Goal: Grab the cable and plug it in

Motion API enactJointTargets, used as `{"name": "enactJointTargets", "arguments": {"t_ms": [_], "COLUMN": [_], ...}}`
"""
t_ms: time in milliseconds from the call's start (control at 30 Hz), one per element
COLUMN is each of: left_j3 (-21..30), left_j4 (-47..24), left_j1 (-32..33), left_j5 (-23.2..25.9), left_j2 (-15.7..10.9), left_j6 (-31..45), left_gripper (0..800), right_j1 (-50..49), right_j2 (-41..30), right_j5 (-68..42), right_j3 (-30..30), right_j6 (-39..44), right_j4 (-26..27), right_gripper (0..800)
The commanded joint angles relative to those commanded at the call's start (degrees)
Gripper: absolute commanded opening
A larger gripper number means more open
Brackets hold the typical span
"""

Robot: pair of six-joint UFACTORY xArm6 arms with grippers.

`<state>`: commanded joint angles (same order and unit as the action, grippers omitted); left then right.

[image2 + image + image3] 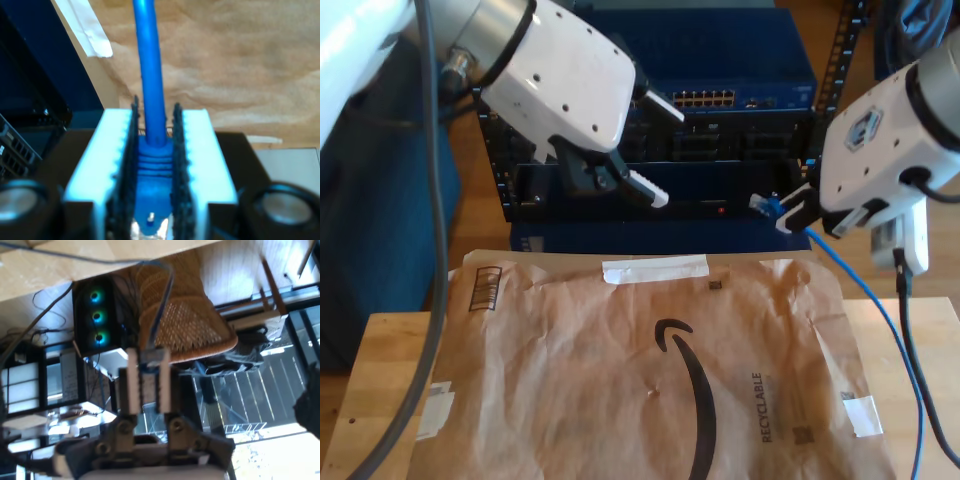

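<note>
— Where is the thin bright-blue Ethernet cable [150, 75] now?

— My second pincer [155, 114] is clamped on it. The white ribbed fingers [205, 150] squeeze the blue boot just behind the small clear plug [763, 204]. In the exterior view the loose length trails off toward five o'clock, past the edge of the brown paper mailer [650, 370] on the pale wooden counter [380, 370].

— And the sockets?

— The row of ports [705, 98] on the dark-blue rack switch lies at about eleven o'clock from the plug in the exterior view, well apart. The plug's long axis runs roughly three to nine, tip toward nine. I judge it must rise and turn to face the rack.

— Arm pose?

— My second arm reaches in from three o'clock in the exterior view, wrist angled mostly downward.

— The first pincer [148, 357]?

— Its fingers stand open and parallel, with nothing between the tips. It grips nothing.
</note>
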<state>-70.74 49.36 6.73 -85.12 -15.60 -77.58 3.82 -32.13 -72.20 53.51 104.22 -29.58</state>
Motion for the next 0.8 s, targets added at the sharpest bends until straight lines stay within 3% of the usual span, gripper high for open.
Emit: {"name": "enactJointTargets", "arguments": {"t_ms": [500,800], "left_j3": [-1.49,-1.49], "left_j4": [4.75,5.89], "left_j1": [-0.09,-0.26], "left_j5": [-2.90,-4.48], "left_j2": [0.00,0.00], "left_j6": [-3.16,-8.00], "left_gripper": [799,798], "right_j1": [-1.49,-1.41], "right_j2": [5.45,5.71], "right_j5": [-8.53,-8.88], "right_j3": [7.21,8.53], "right_j6": [-1.58,-1.49], "right_j4": [-13.45,-14.07], "right_gripper": [10,10]}}
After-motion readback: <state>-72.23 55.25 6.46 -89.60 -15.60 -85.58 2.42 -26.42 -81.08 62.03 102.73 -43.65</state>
